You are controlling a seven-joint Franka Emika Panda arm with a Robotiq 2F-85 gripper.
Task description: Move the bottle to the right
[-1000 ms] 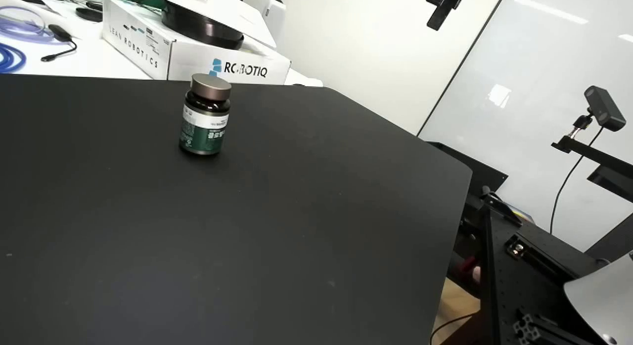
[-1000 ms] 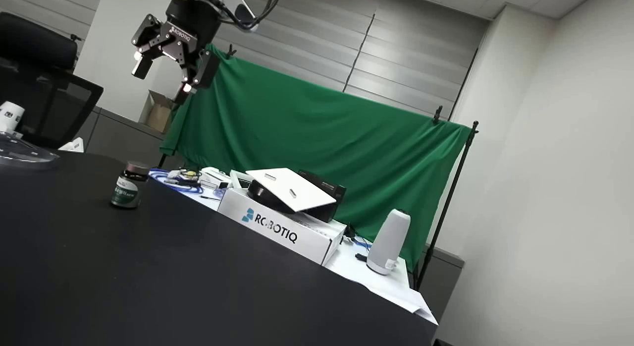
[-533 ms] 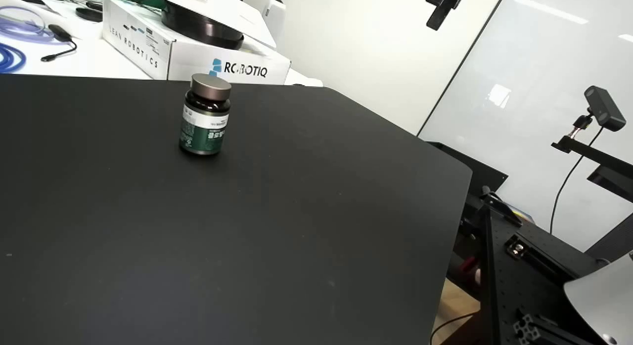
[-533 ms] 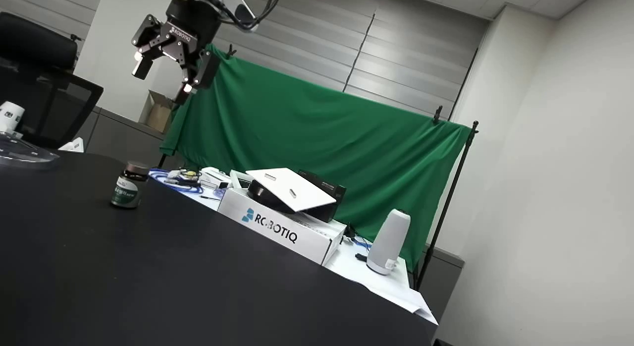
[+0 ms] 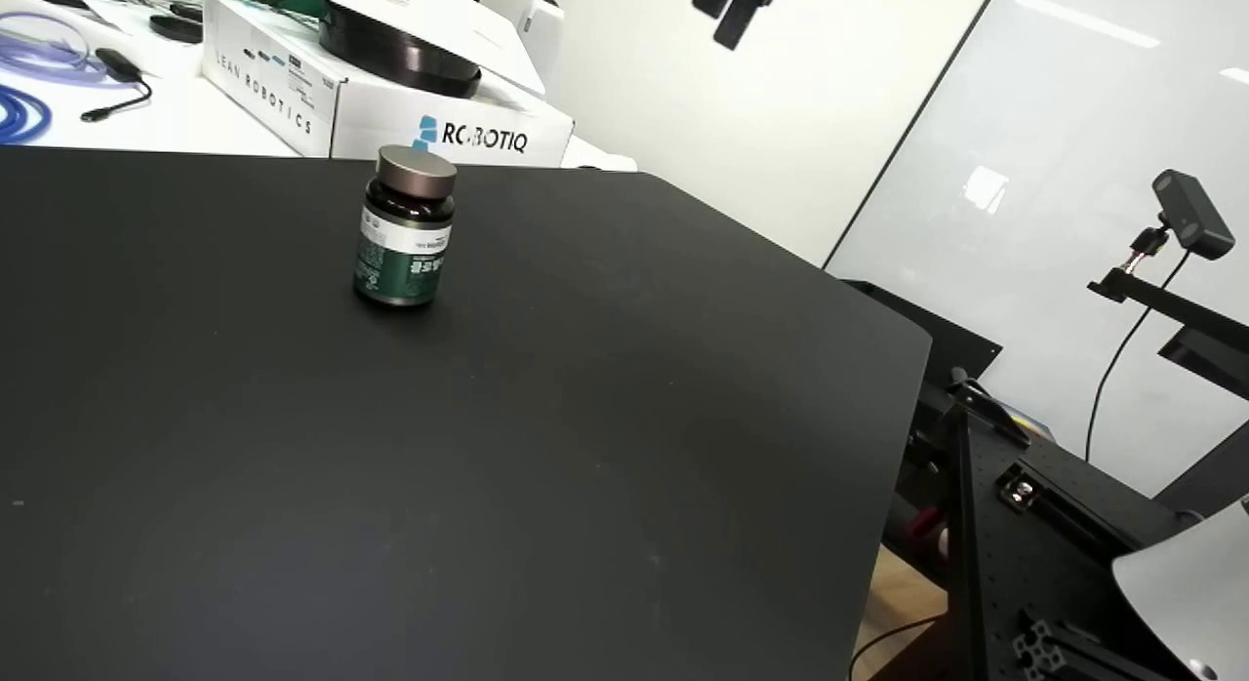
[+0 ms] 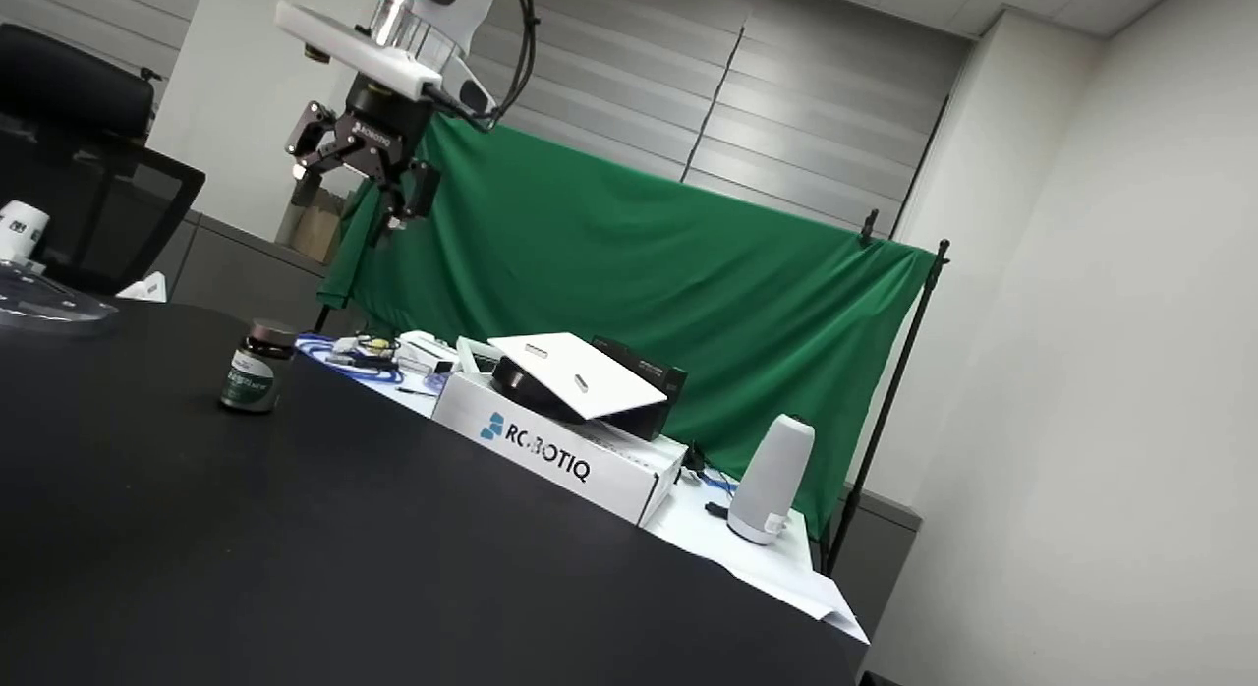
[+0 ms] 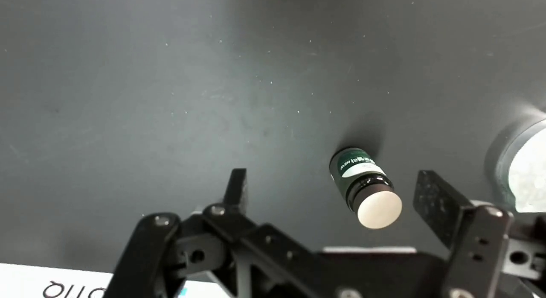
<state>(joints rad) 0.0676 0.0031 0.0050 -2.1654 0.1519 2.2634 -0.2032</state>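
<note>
standing upright on the dark table [image 5: 605, 466] in both exterior views: see the bottle [image 5: 403, 232], capped in dull brown, wrapped in a green label with a white band. at 12 o'clock from it in an exterior view, find a white box [image 5: 366, 120] (lettered "robotiq" on the front). hanging at 1 o'clock from the bottle in an exterior view, well above the table: see the gripper [image 6: 340, 214], with jaws spread wide apart. note there, too, a green cloth [image 6: 639, 263] at 1 o'clock from the box and a pale tapered device [image 6: 771, 480] at 3 o'clock. in the wrist view, find the bottle at 4 o'clock from the middle, with its cap toward 5 o'clock, pictured between the jaws but well below them. make out, at 3 o'clock, a pale round thing [image 7: 533, 170] cut off by the frame (hard to tell what).
</note>
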